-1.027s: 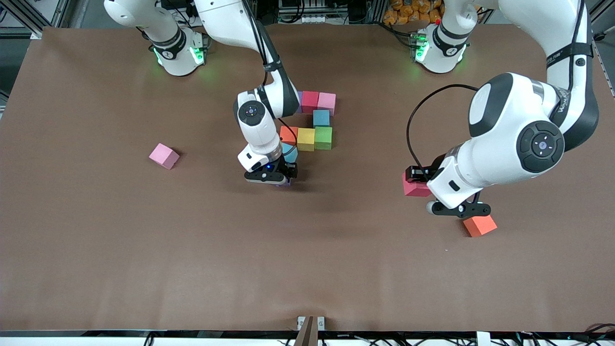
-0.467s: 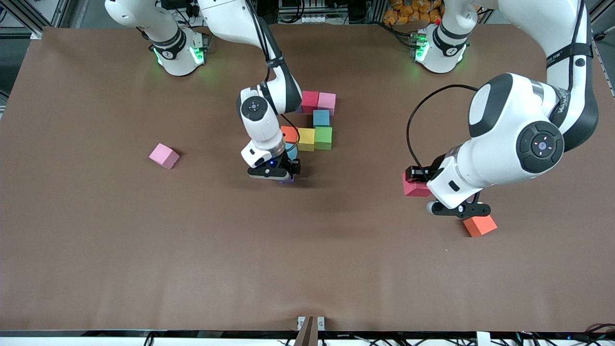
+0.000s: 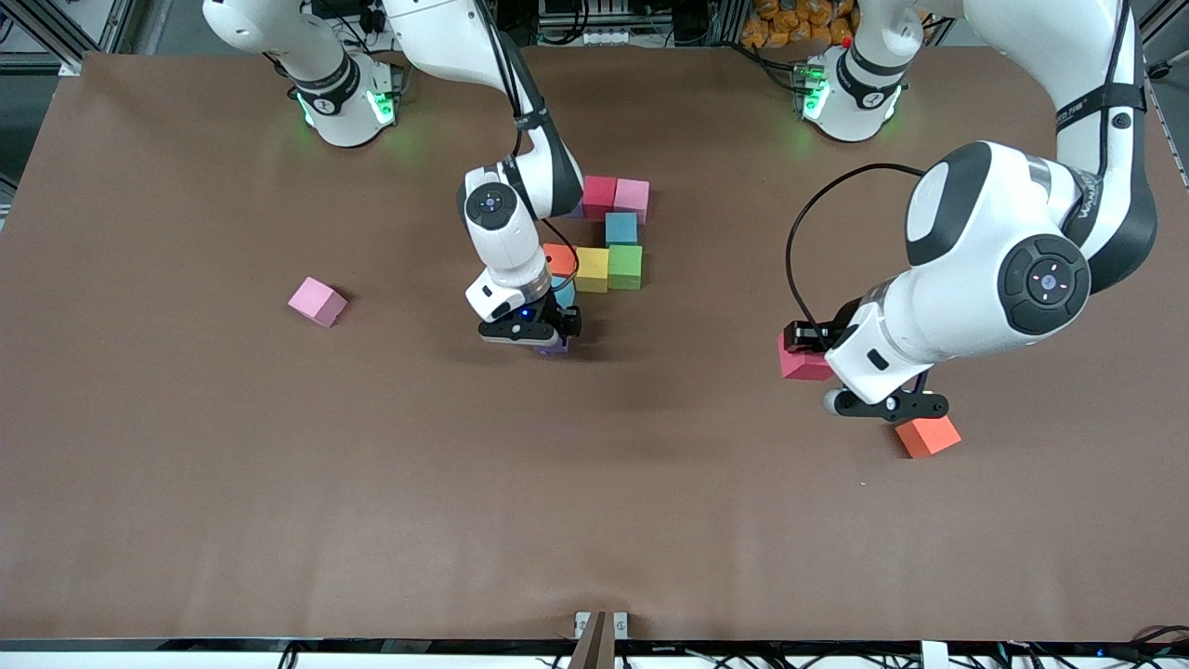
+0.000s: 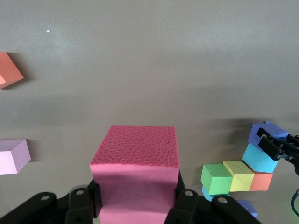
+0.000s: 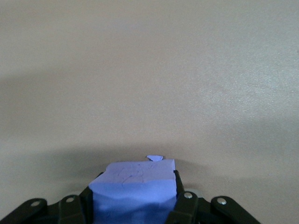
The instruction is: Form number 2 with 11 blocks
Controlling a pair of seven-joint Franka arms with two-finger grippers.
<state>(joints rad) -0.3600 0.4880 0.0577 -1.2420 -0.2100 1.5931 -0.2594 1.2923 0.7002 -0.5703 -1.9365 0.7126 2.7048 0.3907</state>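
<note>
**Both arms had a block in hand, and the 2 was partly built**

You had your right gripper [image 3: 539,340] low at the near end of the half-made number 2 [image 3: 608,243], in the middle of the brown worktop [image 3: 279,483]. Its fingers [image 5: 183,205] were closed on a purple foam cube [image 5: 135,186]. The cube sat at or just above the worktop; I could not tell which. It was just beside a light blue foam cube [image 3: 563,294], on the side nearer to the front camera. I think you held it there because that is where the bottom row of the 2 should begin.

The part already laid had a dark red cube [image 3: 599,195] and a pink cube [image 3: 632,197] side by side, farthest from the camera. Another blue cube [image 3: 620,228] came next. Then came a row of an orange cube [image 3: 557,258], a yellow cube [image 3: 592,268] and a green cube [image 3: 625,266], all touching.

Your left gripper [image 3: 887,405] waited up in the air toward the left arm's end of the worktop. Its fingers [image 4: 186,205] pinched a red foam cube [image 4: 135,172] by two sides. I think you kept it well apart so the two arms would not bump.

A loose orange-red cube [image 3: 928,436] lay right by the left gripper. A second pink cube [image 3: 317,301] lay alone toward the right arm's end. Both had not yet been used.
</note>
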